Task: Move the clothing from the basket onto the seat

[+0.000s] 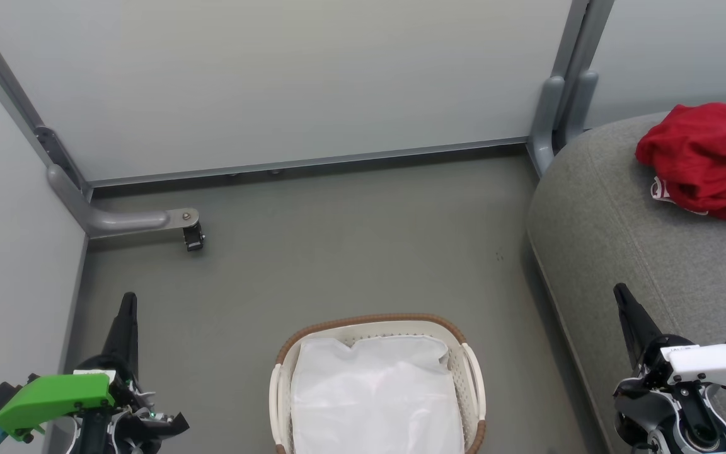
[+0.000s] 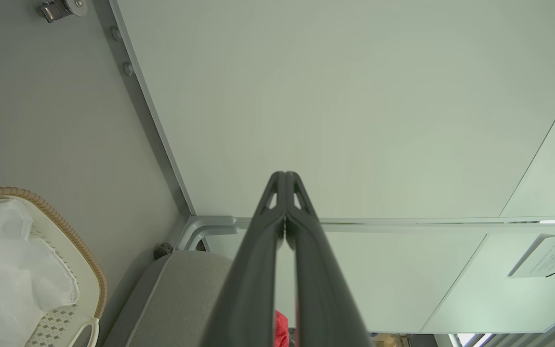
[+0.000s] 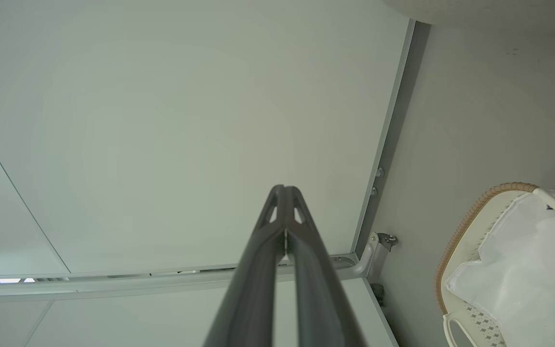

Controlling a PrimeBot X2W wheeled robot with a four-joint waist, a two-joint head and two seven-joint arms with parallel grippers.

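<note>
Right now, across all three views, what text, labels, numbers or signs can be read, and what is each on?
Nothing is legible.
Paper notice on the wall panel: printed lines, too small to read.
Small label on the white wrist cover: blurred, unreadable.
No text visible on the clothing or the basket.

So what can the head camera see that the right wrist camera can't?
Head camera's extras: the red clothing, heaped on the grey seat, and the left gripper, shut, at the lower left. Right wrist camera's extra: a bright gap along a wall panel's edge. Both share: the basket on the floor with just its white liner inside, the pale wall panels, and the right gripper, shut.
</note>
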